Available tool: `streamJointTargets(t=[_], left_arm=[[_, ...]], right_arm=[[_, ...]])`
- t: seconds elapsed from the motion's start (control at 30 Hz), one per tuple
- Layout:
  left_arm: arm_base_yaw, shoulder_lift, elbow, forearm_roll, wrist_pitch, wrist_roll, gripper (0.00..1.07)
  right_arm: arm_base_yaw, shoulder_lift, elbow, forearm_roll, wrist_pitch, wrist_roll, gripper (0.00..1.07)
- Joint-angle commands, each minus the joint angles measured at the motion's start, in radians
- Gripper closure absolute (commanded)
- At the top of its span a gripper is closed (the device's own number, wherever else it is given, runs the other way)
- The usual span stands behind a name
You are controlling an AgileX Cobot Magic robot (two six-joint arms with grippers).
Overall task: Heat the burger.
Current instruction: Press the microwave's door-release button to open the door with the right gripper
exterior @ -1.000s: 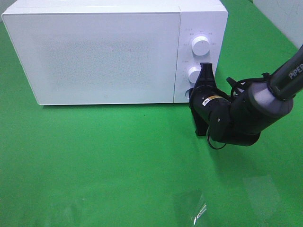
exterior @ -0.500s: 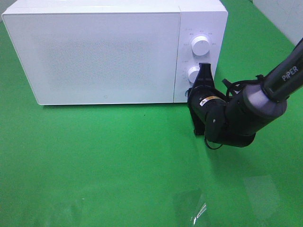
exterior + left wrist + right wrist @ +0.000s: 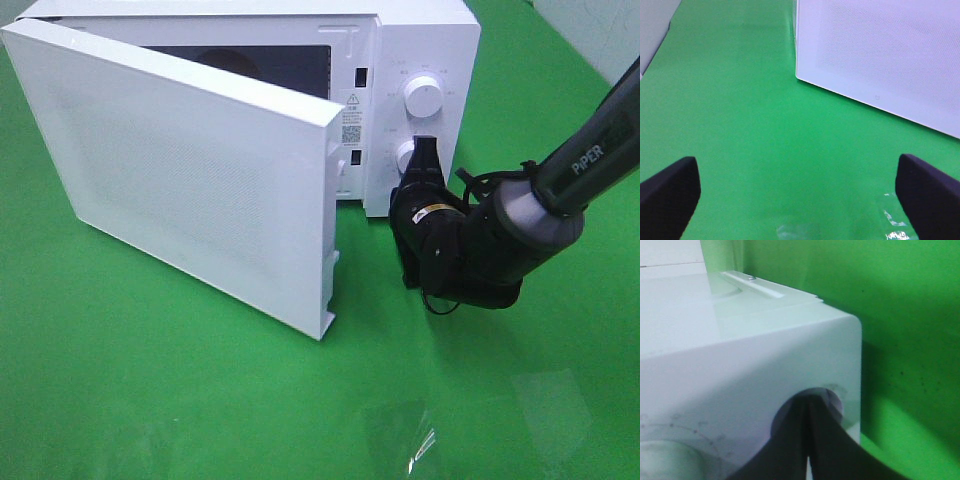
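1. Microwave (image 3: 425,45): the landmark, standing on the green table (image 3: 200,400). Its door (image 3: 180,175) was flat shut half a second ago; now it hangs swung out towards the front, hinged at the side away from the controls, and the dark chamber shows behind its upper edge.
2. Right gripper (image 3: 428,160): clenched, with nothing between the fingers. Its closed tips press into the round door button (image 3: 832,397) at the bottom of the control panel, below the two dials (image 3: 424,95). The right wrist view shows the joined fingertips (image 3: 807,405) seated in that recess.
3. Left gripper (image 3: 800,195): released and holding nothing, its fingers spread wide. The left wrist view looks along the table towards the lower corner of the open door. This gripper does not appear in the high view.
4. Burger: not visible in any view. Whether it sits inside the chamber cannot be told, because the door hides most of the interior.
5. Reading: the push on the button has evidently popped the latch. The chamber is now reachable, so loading the burger looks like the next stage; heating has not begun.
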Motion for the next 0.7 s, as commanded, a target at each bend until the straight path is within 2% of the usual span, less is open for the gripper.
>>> streamJointTargets(t=[0.03, 0.5, 0.7], left_arm=[[0.005, -0.015, 0.003, -0.001, -0.008, 0.001, 0.09], [0.005, -0.015, 0.003, -0.001, -0.008, 0.001, 0.09], [0.005, -0.015, 0.003, -0.001, -0.008, 0.001, 0.09]], right_arm=[[-0.042, -0.011, -0.102, -0.085, -0.386, -0.012, 1.07], [-0.039, -0.014, -0.095, -0.109, -0.255, 0.011, 1.07], [-0.027, -0.031, -0.048, -0.112, -0.177, 0.043, 1.07]])
